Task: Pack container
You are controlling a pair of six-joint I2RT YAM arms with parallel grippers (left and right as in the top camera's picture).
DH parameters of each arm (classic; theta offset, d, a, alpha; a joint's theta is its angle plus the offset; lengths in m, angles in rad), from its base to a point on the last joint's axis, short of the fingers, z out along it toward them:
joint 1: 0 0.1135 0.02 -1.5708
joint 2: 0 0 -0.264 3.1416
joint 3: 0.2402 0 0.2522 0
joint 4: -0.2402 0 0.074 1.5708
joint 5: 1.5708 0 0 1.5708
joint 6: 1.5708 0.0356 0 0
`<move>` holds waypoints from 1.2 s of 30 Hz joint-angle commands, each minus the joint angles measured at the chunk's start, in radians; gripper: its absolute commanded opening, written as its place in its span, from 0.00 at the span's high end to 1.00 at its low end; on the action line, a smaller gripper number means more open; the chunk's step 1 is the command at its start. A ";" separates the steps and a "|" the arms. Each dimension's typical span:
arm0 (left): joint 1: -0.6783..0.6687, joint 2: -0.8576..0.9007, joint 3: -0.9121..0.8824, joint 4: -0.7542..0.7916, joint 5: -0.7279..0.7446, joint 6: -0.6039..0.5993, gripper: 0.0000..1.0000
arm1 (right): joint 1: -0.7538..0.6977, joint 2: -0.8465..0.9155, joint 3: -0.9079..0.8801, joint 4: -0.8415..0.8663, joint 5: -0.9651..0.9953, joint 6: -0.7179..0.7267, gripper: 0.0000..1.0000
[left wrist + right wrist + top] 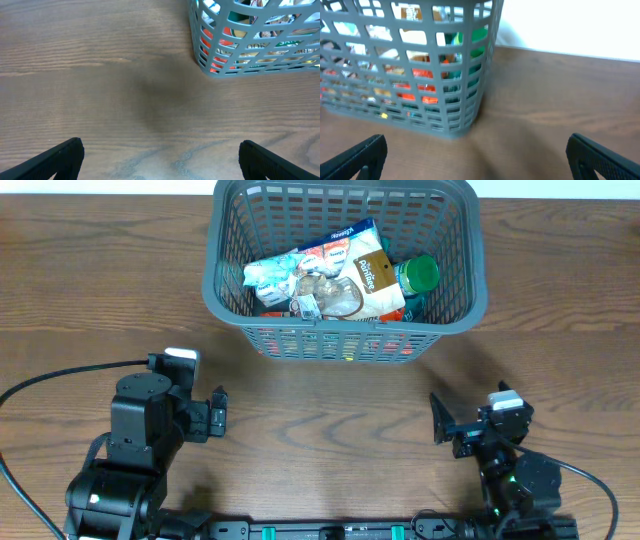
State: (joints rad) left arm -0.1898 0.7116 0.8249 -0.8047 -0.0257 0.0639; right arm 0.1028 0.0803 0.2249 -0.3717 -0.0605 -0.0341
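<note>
The dark grey slotted container [225, 285] stands at the far middle of the table. It holds several food packets [330, 275] and a green-capped bottle [418, 275]. It also shows in the left wrist view [200, 50] at the upper right and in the right wrist view [470, 115] at the upper left. My left gripper [218, 413] is open and empty over bare wood at the near left, its fingers wide apart [160, 160]. My right gripper [440, 420] is open and empty at the near right, fingers wide apart [477, 160].
The wooden table [330, 410] lies bare between the two arms and the container. A black cable [60, 375] runs from the left arm to the table's left edge. A white wall [570, 25] lies beyond the table's far edge.
</note>
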 commanded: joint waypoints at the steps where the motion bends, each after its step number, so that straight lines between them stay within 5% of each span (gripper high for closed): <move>1: 0.005 0.001 -0.005 -0.001 0.006 0.006 0.01 | 0.015 -0.027 -0.064 0.085 0.008 -0.027 0.01; 9: 0.005 0.001 -0.005 -0.001 0.006 0.006 0.01 | 0.019 -0.076 -0.163 0.197 0.012 -0.027 0.01; 36: 0.005 0.001 -0.005 -0.001 0.006 0.006 0.01 | 0.018 -0.075 -0.173 0.193 0.088 -0.027 0.01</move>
State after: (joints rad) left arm -0.1898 0.7116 0.8249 -0.8047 -0.0257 0.0639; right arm 0.1101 0.0143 0.0574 -0.1818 0.0189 -0.0483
